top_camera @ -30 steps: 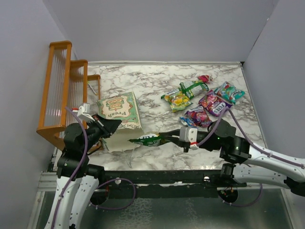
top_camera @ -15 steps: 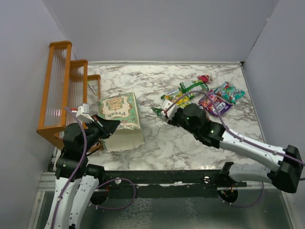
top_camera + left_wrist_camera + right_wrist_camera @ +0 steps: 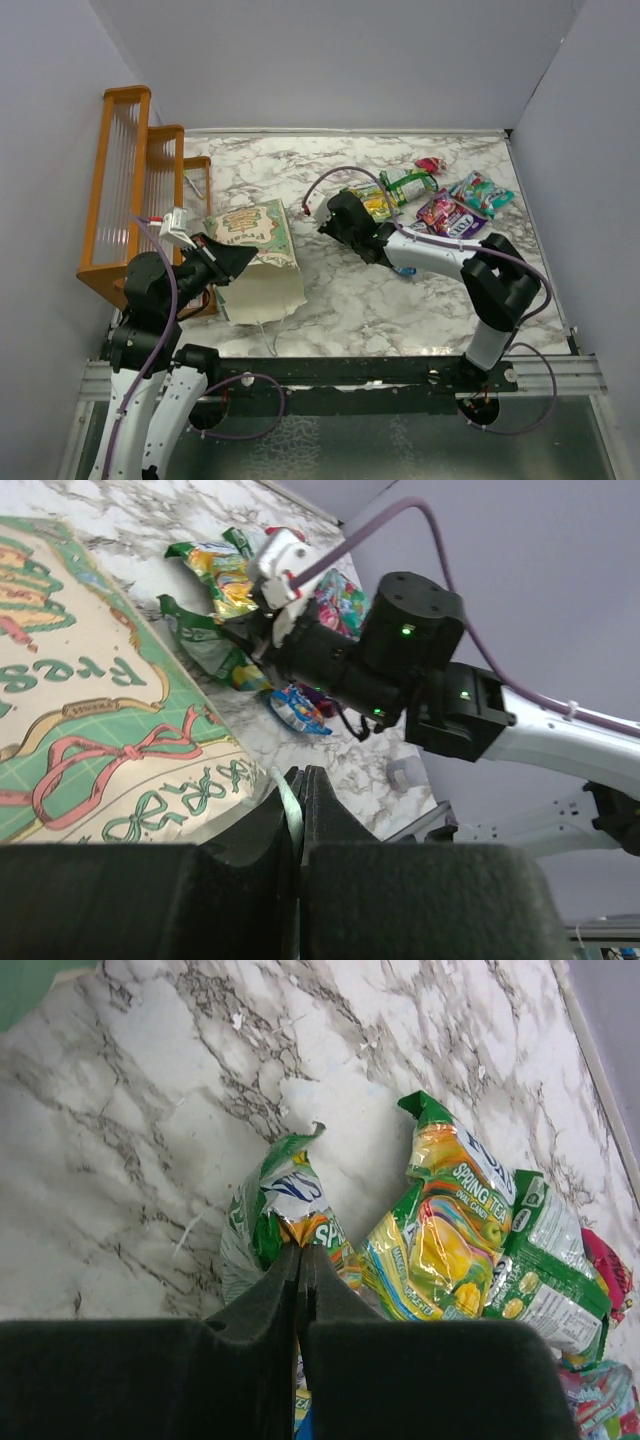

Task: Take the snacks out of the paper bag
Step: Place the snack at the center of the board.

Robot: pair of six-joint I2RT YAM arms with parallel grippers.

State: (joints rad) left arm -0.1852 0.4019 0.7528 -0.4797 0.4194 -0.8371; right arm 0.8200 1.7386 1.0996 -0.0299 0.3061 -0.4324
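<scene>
**Q:** Overhead view: what is entered?

**A:** One mint-green paper gift bag [image 3: 255, 238] is laid cream panel up on the marble table [image 3: 330, 300]. Its mouth edge is held by the left gripper [image 3: 228, 262], that arm being folded close to its base. Glossy crinkly snack packets [image 3: 445, 212] are heaped at the far right, well apart from the bag. The right arm is stretched low and leftward, with the right gripper [image 3: 338, 215] at the heap's left end.

**Q:** Left wrist view?

**A:** The fingers [image 3: 262, 825] are pressed together on the bag's thin paper rim. The paper is judged light, limp and easily torn.

**Q:** Right wrist view?

**A:** The jaws are closed on the middle of a green-and-white packet [image 3: 280, 1200], just beside a yellow-green packet [image 3: 450, 1230]. Whether it rests on the marble cannot be told. It is judged light, soft and slippery, so the flat seal is the hold to be preferred.
</scene>
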